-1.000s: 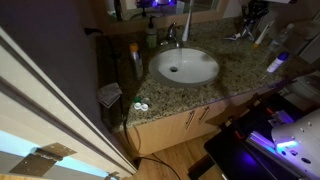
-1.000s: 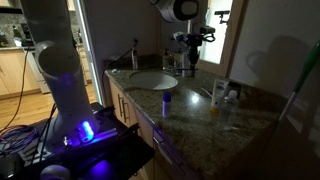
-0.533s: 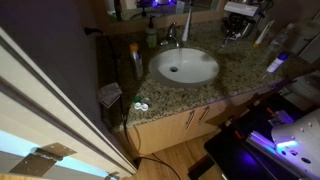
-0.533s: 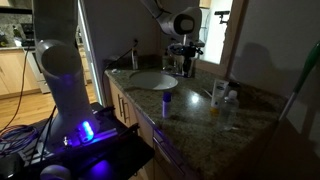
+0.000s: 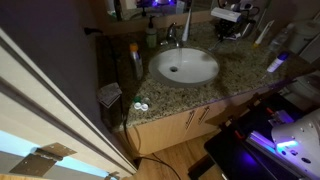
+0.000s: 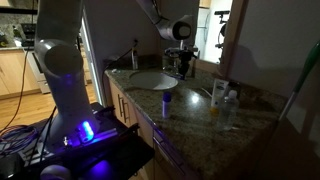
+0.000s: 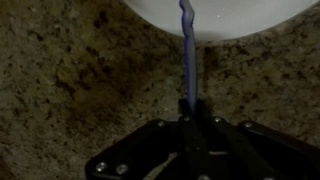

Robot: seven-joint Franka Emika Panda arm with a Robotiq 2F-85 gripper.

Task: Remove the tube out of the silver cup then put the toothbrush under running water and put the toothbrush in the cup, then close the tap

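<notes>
My gripper (image 7: pixel 190 105) is shut on a thin blue toothbrush (image 7: pixel 187 60). In the wrist view the brush reaches over the speckled granite counter to the rim of the white basin (image 7: pixel 230 20). In both exterior views the gripper (image 5: pixel 228 20) (image 6: pixel 180 55) hangs low over the counter, just beside the basin (image 5: pixel 160 75) (image 6: pixel 150 80). The chrome tap (image 5: pixel 172 36) stands behind the basin. I cannot tell whether water is running. I cannot make out the silver cup in the dim light.
A black-topped soap bottle (image 5: pixel 151 35) and a tall orange-capped bottle (image 5: pixel 134 60) stand beside the basin. A small blue-capped container (image 6: pixel 166 100), a white tube and a bottle (image 6: pixel 218 100) stand on the counter. A lens case (image 5: pixel 140 107) lies near the front edge.
The gripper has moved along the back of the counter towards the basin and come lower, with the toothbrush still in it.
</notes>
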